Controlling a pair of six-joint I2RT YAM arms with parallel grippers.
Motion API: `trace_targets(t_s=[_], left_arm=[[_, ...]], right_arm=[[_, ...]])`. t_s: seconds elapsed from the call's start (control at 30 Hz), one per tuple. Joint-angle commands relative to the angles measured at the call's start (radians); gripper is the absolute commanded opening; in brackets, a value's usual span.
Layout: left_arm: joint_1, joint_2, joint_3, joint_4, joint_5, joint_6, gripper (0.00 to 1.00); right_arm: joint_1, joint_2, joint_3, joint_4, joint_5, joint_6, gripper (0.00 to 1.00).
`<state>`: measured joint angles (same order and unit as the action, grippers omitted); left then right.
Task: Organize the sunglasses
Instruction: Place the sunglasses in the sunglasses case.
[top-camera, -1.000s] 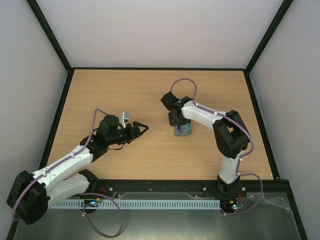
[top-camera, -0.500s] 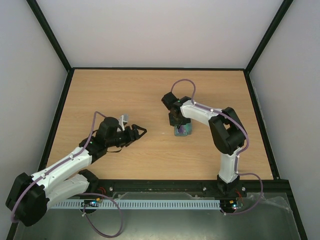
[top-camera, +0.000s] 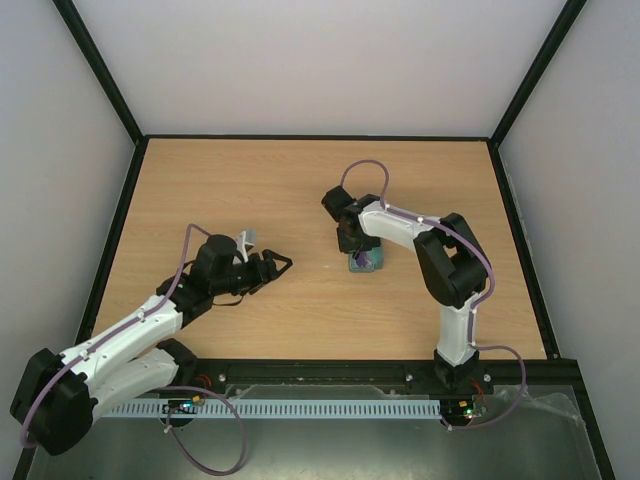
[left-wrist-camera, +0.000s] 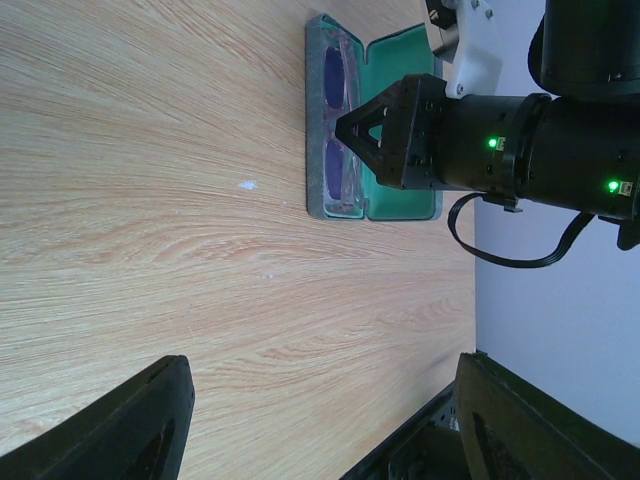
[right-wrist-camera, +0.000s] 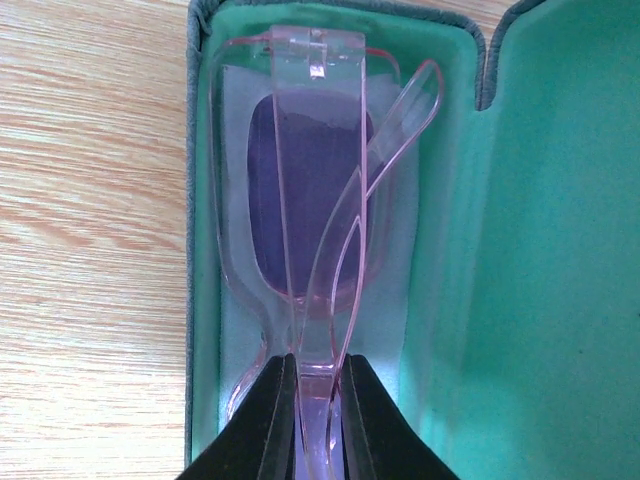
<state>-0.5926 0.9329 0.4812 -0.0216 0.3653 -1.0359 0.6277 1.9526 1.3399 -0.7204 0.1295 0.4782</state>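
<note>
1. Thin pink-framed, purple-lensed sunglasses lie folded in the open blue-grey, green-lined hard case, at frame centre.
2. The right gripper has its fingers pinched on them, seemingly at the folded arms.
3. The left gripper has its fingers wide apart, lower left overhead.

Light wooden table boxed by pale walls, black frame

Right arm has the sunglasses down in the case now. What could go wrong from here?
1. The right gripper is shut on the thin folded arms of the sunglasses; retreating before it opens would likely pull them out of the open case.
2. One arm lies slanted toward the lid side, so closing the lid might pinch it.
3. The left gripper stands open, apart from the case, so nothing steadies it.
</note>
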Motion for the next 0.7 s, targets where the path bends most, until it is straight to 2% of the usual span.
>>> trace_targets(t_s=[0.0,0.1,0.23,0.37,0.67], left_arm=[[0.002,-0.015,-0.007,-0.017,-0.003,0.013,0.74],[0.002,-0.016,-0.008,-0.019,-0.003,0.014,0.74],[0.002,-0.016,-0.009,-0.014,0.002,0.013,0.74],[0.002,-0.016,-0.011,-0.009,0.006,0.013,0.74],[0.003,-0.012,-0.011,-0.012,0.003,0.016,0.75]], right_arm=[[-0.005,0.022,0.023,-0.002,0.029,0.012,0.08],[-0.006,0.012,0.043,-0.022,0.045,0.020,0.11],[-0.006,-0.017,0.056,-0.040,0.051,0.026,0.23],[-0.006,-0.064,0.058,-0.053,0.059,0.025,0.30],[-0.006,-0.220,0.105,-0.053,-0.007,0.014,0.40]])
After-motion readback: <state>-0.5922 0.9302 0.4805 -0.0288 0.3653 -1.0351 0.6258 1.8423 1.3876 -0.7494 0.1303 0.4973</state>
